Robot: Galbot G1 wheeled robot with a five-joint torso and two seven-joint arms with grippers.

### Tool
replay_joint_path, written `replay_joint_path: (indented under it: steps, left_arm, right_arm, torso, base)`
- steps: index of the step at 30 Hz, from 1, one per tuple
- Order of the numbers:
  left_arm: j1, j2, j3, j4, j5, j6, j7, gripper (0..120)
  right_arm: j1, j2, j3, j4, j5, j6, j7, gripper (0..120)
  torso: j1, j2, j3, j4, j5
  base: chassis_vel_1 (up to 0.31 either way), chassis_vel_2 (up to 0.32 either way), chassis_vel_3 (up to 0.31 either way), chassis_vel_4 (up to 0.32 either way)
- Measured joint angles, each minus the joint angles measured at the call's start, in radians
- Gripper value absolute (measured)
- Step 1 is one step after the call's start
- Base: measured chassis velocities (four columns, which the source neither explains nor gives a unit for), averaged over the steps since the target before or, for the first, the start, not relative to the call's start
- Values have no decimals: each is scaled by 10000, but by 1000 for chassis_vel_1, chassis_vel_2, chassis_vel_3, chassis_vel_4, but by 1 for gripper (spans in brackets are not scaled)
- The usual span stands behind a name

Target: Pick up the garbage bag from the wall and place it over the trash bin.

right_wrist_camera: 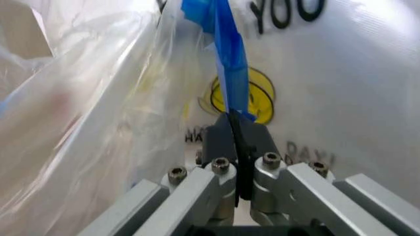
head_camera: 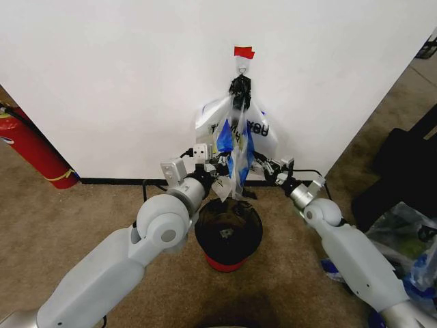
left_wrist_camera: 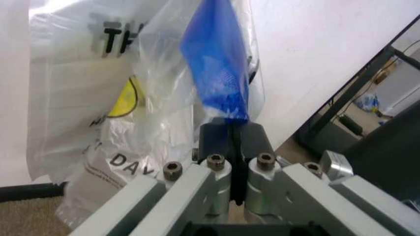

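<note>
White wall and brown carpet noted. Garbage bag (head_camera: 235, 133) hangs long-axis vertical from a wall hook (head_camera: 242, 67), directly above the trash bin (head_camera: 229, 232) on the floor. Left hand (head_camera: 217, 164) and right hand (head_camera: 258, 162) are pressed closed on its blue patches from either side, equally near. Wrist views confirm blue plastic pinched between closed fingers (left_wrist_camera: 220, 140); hook and bin are recorded from the head.

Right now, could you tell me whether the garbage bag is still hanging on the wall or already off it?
Still hanging: the garbage bag dangles from the hook, above the trash bin.
</note>
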Motion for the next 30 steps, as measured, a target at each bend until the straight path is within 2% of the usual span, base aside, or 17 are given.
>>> replay_joint_path:
  steps: [6,9,16,20,22,26,28,30]
  left_arm:
    - [29,17,-39,0,-7,-6,0,0]
    - [27,55,-38,-5,-17,-8,0,0]
    - [-30,63,-25,-32,-32,-12,-3,0]
    - [-2,83,-39,-77,-36,-15,-8,0]
    - [5,86,-39,-93,-36,-14,-11,0]
    - [61,172,-72,-218,-44,-15,-23,0]
    - [87,211,-115,-253,-48,-15,-25,0]
    - [129,258,-177,-292,-58,-15,-27,0]
  right_arm:
    - [-657,-166,308,210,157,46,-45,0]
    - [-802,-212,372,213,512,45,-323,5]
    - [-958,-200,564,404,719,-5,-298,29]
    - [-502,26,292,-60,948,-110,-221,45]
    - [-406,85,241,-155,1001,-131,-235,49]
    - [6,366,-2,-623,1325,-399,-890,66]
    - [91,416,-70,-721,1382,-463,-1093,66]
    - [168,463,-132,-825,1437,-507,-1286,62]
  torso:
    - [0,0,0,0,1]
    - [0,0,0,1,1]
    - [0,0,0,0,0]
    - [0,0,0,1,0]
    - [0,0,0,1,0]
    - [0,0,1,2,0]
    - [0,0,1,2,0]
    - [0,0,1,2,-1]
  base:
    - [0,0,0,0]
    - [0,0,0,0]
    - [0,0,0,0]
    - [0,0,0,0]
    - [0,0,0,0]
    - [0,0,0,0]
    - [0,0,0,0]
    - [0,0,0,0]
